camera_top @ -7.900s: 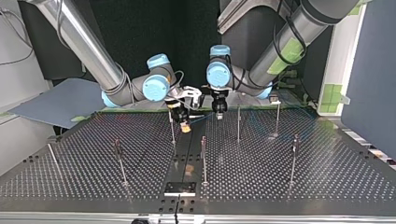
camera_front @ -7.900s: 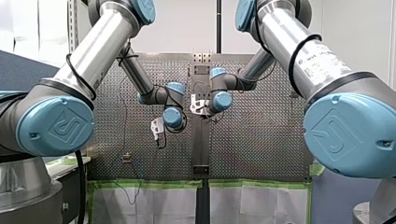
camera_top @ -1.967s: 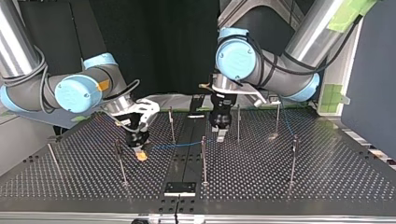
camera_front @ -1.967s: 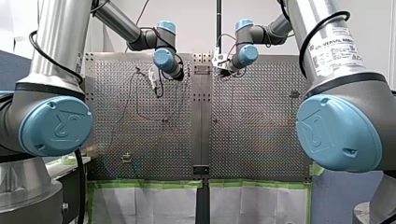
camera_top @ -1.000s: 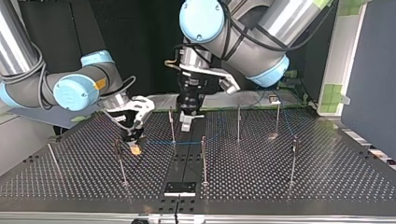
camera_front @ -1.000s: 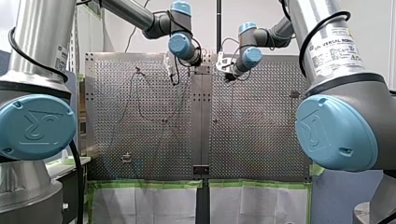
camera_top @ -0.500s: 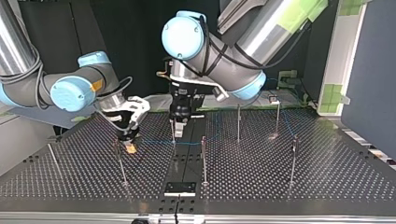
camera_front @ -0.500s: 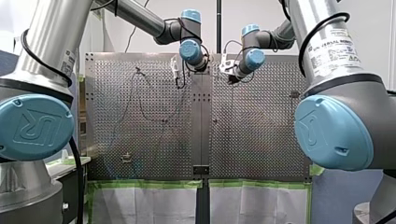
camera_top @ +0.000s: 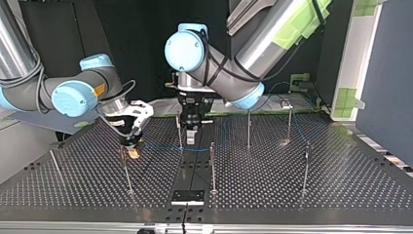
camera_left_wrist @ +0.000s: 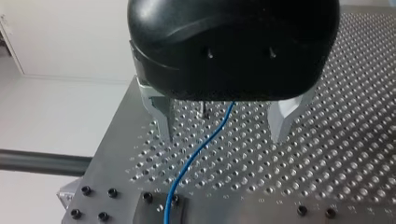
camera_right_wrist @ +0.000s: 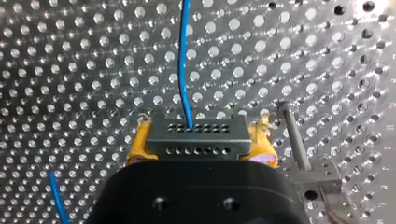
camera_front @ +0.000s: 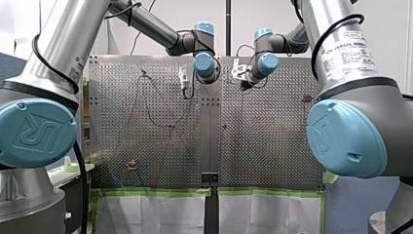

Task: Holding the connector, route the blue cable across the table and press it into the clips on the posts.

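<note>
We are mid-route, by our reading. Our right gripper (camera_top: 132, 147), well to the left of the post (camera_top: 178, 127) in the top view, clamps the connector (camera_right_wrist: 196, 137) between its yellow pads (camera_right_wrist: 139, 145). The cable (camera_left_wrist: 201, 149) runs from there past the post.

Our left gripper (camera_left_wrist: 220, 138) hangs just beside the post, its fingers (camera_left_wrist: 161, 116) wide apart and straddling the cable without touching it.

The next move, we think, calls for bearing down on the cable close to the post and pressing it into the clip there, with the line taut.

Only the left wrist view shows the spread fingers. The right wrist view shows the grip on the connector. Only the top view sets both grippers against the post. The clip is too small for us to make out.
</note>
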Robot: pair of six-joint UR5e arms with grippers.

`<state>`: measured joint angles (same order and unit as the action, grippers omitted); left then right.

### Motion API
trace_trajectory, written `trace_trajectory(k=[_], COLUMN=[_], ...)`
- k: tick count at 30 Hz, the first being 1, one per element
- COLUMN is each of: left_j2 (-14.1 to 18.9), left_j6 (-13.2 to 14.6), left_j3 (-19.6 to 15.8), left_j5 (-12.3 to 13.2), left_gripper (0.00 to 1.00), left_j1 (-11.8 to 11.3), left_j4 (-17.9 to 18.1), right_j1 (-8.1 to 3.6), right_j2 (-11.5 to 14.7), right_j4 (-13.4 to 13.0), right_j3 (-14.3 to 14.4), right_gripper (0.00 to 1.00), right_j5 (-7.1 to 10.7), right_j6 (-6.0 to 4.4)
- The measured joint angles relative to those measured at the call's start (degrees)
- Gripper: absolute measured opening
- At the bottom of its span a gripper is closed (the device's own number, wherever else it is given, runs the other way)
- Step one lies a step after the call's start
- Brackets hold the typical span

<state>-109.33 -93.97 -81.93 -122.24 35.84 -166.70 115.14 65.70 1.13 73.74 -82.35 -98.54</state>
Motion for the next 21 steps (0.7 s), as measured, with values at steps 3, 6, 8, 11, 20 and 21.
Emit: trace_trajectory(k=[3,6,8,11,20,21], left_j2=[0.0,0.0,0.0,-0.1,-0.1,-0.1], left_j6=[0.2,0.3,0.4,0.8,3.2,3.5], left_j3=[0.0,0.0,0.0,0.0,0.0,0.0], left_j5=[-0.9,-1.0,-0.8,-0.6,0.1,0.1], left_gripper=[1.00,1.00,1.00,1.00,1.00,1.00], left_j1=[-0.1,0.0,0.1,0.3,0.9,0.9], left_j4=[-0.1,0.2,0.6,1.1,2.3,2.5], right_j1=[-0.01,-0.02,-0.01,0.06,-0.07,-0.10], right_j2=[-0.1,-0.4,-0.8,-1.4,-2.0,-2.0], right_j4=[0.0,0.0,0.1,0.1,0.0,0.0], right_j3=[0.2,0.3,0.3,0.3,0.3,0.3], right_gripper=[0.00,0.00,0.00,0.00,0.00,0.00], right_j5=[0.02,0.03,0.05,0.07,-0.01,-0.01], right_j6=[0.00,-0.03,0.02,0.11,0.09,0.09])
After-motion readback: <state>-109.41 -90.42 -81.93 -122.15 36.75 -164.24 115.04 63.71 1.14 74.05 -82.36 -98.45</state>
